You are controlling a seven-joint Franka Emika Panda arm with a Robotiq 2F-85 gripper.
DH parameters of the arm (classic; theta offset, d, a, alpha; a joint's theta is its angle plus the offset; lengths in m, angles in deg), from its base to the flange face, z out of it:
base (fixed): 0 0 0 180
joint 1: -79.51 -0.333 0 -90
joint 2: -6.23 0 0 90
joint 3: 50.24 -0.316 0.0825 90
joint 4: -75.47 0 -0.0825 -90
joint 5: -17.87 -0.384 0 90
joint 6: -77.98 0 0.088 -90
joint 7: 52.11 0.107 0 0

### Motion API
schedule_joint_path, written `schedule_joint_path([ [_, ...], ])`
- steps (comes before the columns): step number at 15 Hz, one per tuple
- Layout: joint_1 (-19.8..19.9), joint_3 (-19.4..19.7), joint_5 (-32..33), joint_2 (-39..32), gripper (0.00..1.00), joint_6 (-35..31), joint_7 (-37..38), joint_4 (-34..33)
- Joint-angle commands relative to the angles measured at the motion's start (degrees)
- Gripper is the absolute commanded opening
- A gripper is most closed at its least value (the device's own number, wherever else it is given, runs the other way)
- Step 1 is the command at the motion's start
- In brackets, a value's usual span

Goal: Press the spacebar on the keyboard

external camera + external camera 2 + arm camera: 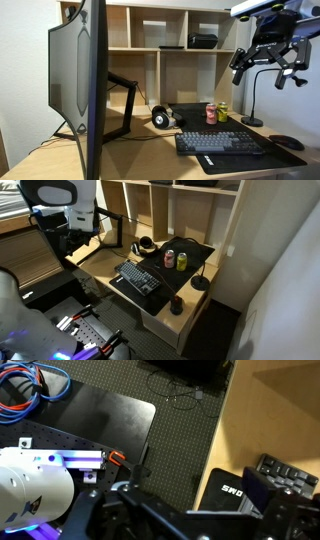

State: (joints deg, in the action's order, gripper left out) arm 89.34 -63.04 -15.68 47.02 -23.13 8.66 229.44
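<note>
The dark keyboard (220, 143) lies on a black desk mat (250, 162) on the wooden desk. It also shows in the other exterior view (138, 278). Only its corner shows at the right edge of the wrist view (292, 475). The spacebar can be picked out in the first exterior view. My gripper (260, 74) hangs high off to the side of the keyboard, well clear of it. Its fingers are spread and empty. In the wrist view the gripper (200, 510) is open over the desk edge and the mat corner (225, 488).
A large curved monitor (85, 80) stands on the desk. Behind the keyboard are two cans (216, 113), headphones (160, 117) and a black desk lamp (252, 105). A mouse (285, 142) lies beside the keyboard. Open shelves (180, 30) back the desk.
</note>
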Motion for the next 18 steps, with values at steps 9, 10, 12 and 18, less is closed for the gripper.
schedule_joint_path([
  [9, 2.07, -7.05, -0.98, -26.59, 1.0, -24.86, 11.47, -3.52],
  [10, 2.34, -7.72, -0.36, -30.25, 1.0, -28.04, 12.88, -4.48],
  [12, 2.26, -7.71, 1.2, -37.57, 1.0, -31.73, 16.35, -7.32],
  [18, -3.71, -1.05, 4.99, -41.02, 1.0, -30.6, 20.53, -8.85],
])
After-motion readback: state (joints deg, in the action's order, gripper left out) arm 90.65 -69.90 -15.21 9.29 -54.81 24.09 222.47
